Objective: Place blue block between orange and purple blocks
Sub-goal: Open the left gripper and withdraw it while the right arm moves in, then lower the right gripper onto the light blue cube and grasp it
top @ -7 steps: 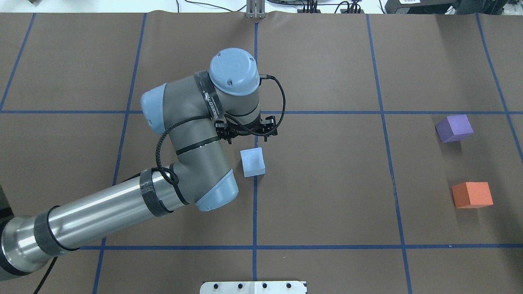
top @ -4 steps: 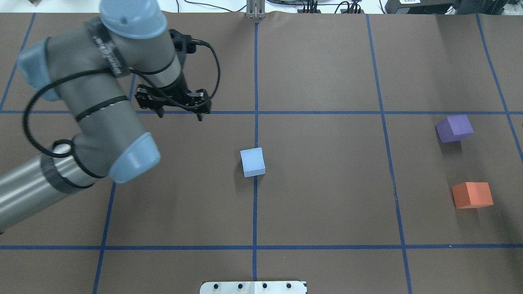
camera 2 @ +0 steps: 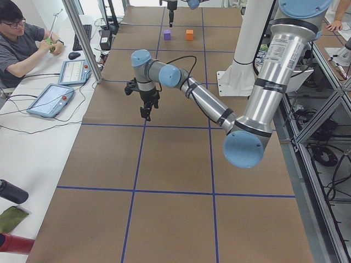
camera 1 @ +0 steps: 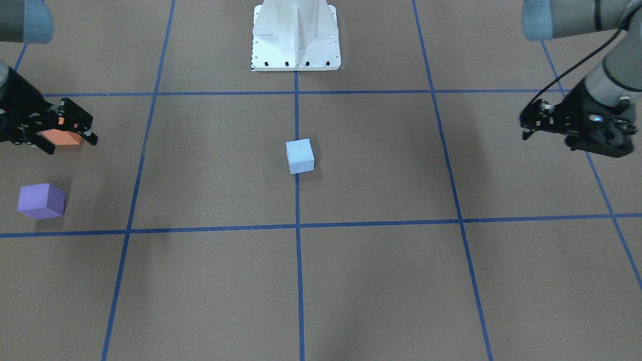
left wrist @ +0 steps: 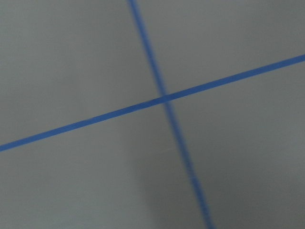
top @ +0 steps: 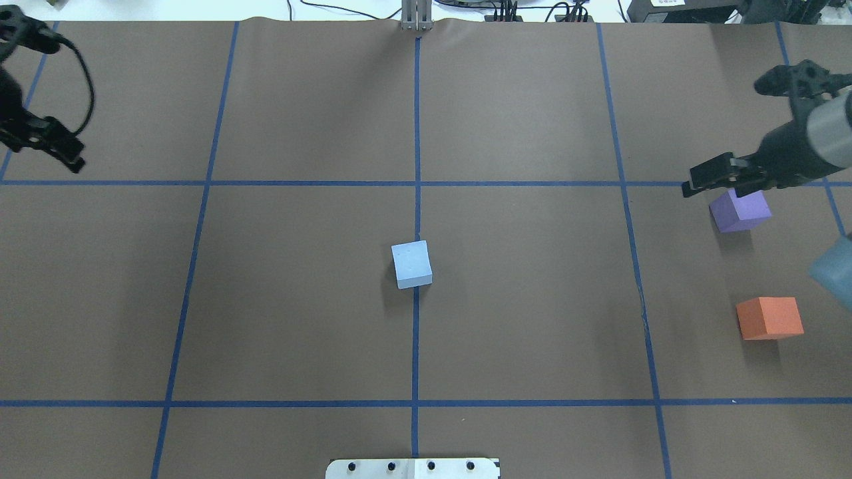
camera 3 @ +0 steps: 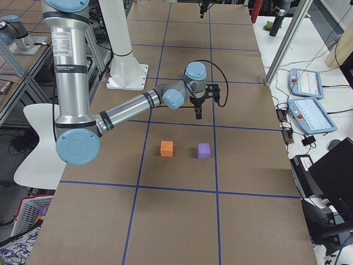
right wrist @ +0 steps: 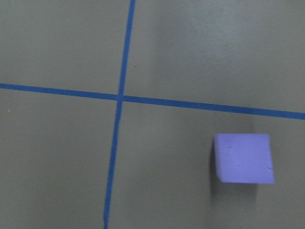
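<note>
The left arm (camera 2: 272,66) and the right arm (camera 3: 69,61) are smooth silver tubes with grey joints, and each joint is closed by a pale blue cap (camera 2: 241,149). Black bands ring the tubes. The left hand (camera 2: 145,114) and the right hand (camera 3: 198,114) are black, and a thin black cable (top: 90,93) loops just behind each. The white base (camera 1: 296,30) shows a row of dark screws (camera 1: 287,64).

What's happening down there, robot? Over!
Left gripper open, empty, far aside. Right gripper open, empty, hovering near purple block. Blue block alone mid-table. Nothing between purple and orange block.
</note>
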### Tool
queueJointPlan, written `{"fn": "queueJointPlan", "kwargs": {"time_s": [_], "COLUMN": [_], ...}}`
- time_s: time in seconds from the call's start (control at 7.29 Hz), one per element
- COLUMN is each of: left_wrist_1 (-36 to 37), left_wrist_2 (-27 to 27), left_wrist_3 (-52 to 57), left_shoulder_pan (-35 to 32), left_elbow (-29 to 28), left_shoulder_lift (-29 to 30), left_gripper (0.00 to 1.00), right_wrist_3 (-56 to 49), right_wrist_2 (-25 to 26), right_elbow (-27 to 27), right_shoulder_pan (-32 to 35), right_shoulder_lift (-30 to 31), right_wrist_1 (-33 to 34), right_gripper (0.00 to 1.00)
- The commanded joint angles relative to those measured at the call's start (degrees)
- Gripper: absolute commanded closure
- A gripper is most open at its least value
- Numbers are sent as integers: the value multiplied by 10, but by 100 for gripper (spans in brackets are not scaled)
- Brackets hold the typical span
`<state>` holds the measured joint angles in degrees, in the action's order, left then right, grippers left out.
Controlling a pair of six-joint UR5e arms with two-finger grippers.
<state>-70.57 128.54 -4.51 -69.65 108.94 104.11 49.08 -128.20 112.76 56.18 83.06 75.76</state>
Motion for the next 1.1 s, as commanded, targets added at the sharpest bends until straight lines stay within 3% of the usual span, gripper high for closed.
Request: {"fn": "queueJointPlan", "kwargs": {"time_s": [0.0,0.14,0.27,0.55,0.82,0.96], "left_wrist_1": [-4,-5,-17,-81,-80,-80], "left_wrist_2": [9,8,8,23,30,30], "left_wrist_3": [222,282,315,318,317,317], "left_shoulder_pan": [-132,-176,-210,-233,-234,-234], "left_elbow": [-63,-80,-81,-74,-73,-73], "left_shoulder_lift": [-76,-95,-135,-192,-193,-193], "left_gripper": [0,0,0,0,0,0], "right_wrist_3": [87,122,158,184,201,201], "right_wrist_2": [85,135,180,223,262,279], "right_elbow": [0,-6,-31,-95,-186,-219], "right_shoulder_pan": [-104,-165,-205,-254,-293,-309], "right_shoulder_lift": [-148,-212,-255,-323,-399,-410], "right_wrist_1": [140,201,206,204,200,166], "right_gripper": [0,0,0,0,0,0]}}
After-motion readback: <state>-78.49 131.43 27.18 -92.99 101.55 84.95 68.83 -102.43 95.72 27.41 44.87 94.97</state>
